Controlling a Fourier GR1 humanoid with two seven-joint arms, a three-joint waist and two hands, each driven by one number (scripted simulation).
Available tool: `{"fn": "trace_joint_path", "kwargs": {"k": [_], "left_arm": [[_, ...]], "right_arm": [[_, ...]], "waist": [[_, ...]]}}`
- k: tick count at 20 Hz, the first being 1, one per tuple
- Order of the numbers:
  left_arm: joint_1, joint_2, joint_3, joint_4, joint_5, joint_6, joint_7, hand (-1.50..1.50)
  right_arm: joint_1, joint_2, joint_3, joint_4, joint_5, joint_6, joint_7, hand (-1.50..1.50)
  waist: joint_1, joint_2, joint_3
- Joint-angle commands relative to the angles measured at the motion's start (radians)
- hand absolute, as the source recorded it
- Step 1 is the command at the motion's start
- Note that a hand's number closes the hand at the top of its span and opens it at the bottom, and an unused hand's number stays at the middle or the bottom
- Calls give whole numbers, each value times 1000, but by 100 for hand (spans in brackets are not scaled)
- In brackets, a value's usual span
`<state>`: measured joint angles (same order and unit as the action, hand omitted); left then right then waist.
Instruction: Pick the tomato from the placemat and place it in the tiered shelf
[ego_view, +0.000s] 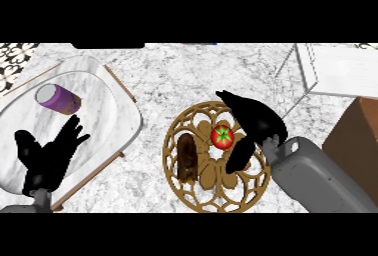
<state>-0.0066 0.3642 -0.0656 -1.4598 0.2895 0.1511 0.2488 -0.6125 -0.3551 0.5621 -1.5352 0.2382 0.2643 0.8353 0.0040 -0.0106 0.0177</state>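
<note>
One grey-veined marble worktop (162, 75) is filling the head view. One big rounded tray (111, 120) with a pale marbled face and a wooden rim is lying on its left part. One white tiered shelf (347, 70) is standing at the upper right corner, and one brown block (362, 145) is showing at the right edge just below it. One round brown placemat (182, 125) with an openwork pattern is lying in the middle, just right of the tray.

Two hands are showing. The right hand (255, 122) is coming in on its grey forearm from the lower right and hanging over the right half of the placemat; it is spread, with its fingers reaching up and to the left and its thumb pointing down, curled round nothing. The left hand (46, 160) is resting over the tray's lower part, fingers up and spread, holding nothing.

One dark brown oblong bar (187, 159) is lying on the left half of the placemat. One purple jar (57, 98) with a pale top is lying tilted on the tray's upper part.

One tomato (223, 137) is sitting on the placemat near its middle, just right of the bar, in the gap between the right hand's fingers and thumb; whether the hand is touching it is not clear. It is small, round and bright red, with a green star-shaped stalk on top
</note>
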Motion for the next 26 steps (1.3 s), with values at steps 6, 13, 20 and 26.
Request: {"fn": "trace_joint_path", "kwargs": {"k": [6, 13, 20, 26], "left_arm": [[-42, -33, 16, 101, 22, -49, 33, 0], [0, -97, -41, 62, -47, -2, 30, 0], [-38, -68, 24, 151, -27, -79, -25, 0], [-59, -86, 7, 102, -50, -44, 55, 0]], "right_arm": [[46, 47, 29, 91, 146, -46, -57, -150], [20, 87, 24, 175, 231, -72, -78, -150], [38, 133, -9, 315, 268, -141, -263, -150], [20, 206, -6, 388, 297, -166, -303, -150]], "waist": [[-6, 13, -18], [-3, 13, -18], [-1, 17, -18], [-1, 15, -18]]}}
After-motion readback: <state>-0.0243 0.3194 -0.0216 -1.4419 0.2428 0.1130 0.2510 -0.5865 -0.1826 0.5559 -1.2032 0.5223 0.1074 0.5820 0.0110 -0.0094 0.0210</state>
